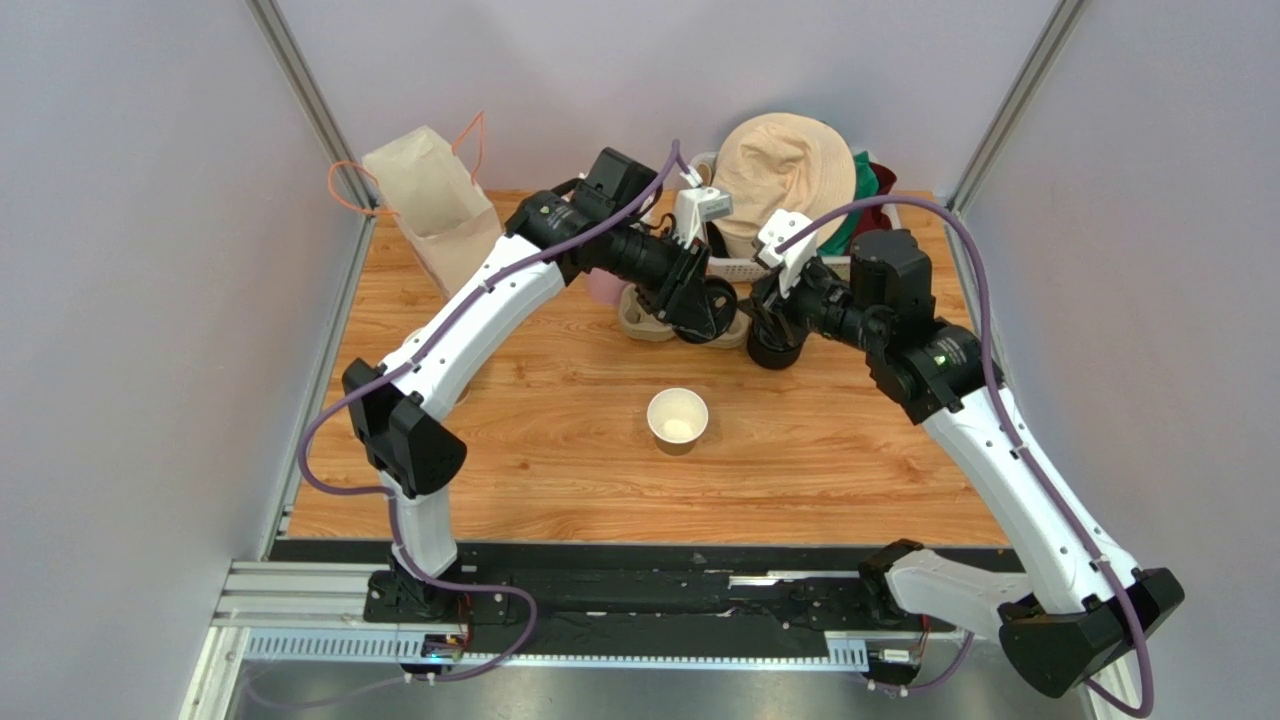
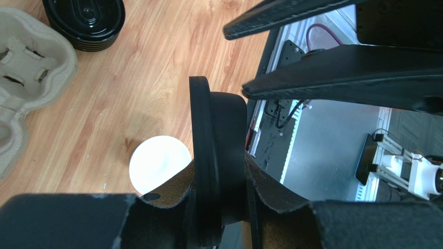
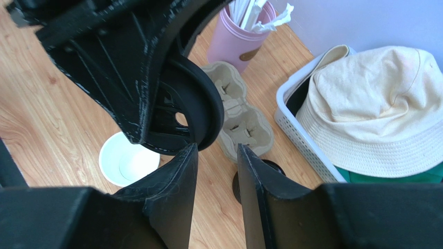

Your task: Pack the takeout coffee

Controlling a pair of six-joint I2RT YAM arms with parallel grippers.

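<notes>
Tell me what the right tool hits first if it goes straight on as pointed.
Probably the round black plastic lid held by the left tool, just ahead of the right tool, slightly to one side; depth is unclear. Beyond lies the beige moulded cardboard cup carrier.

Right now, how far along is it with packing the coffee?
Little is done: the cup stands lidless on the table. In hand: the left gripper pinches a black lid, with the right gripper open beside it. To do: lidding the cup and packing it, likely in the carrier.
</notes>
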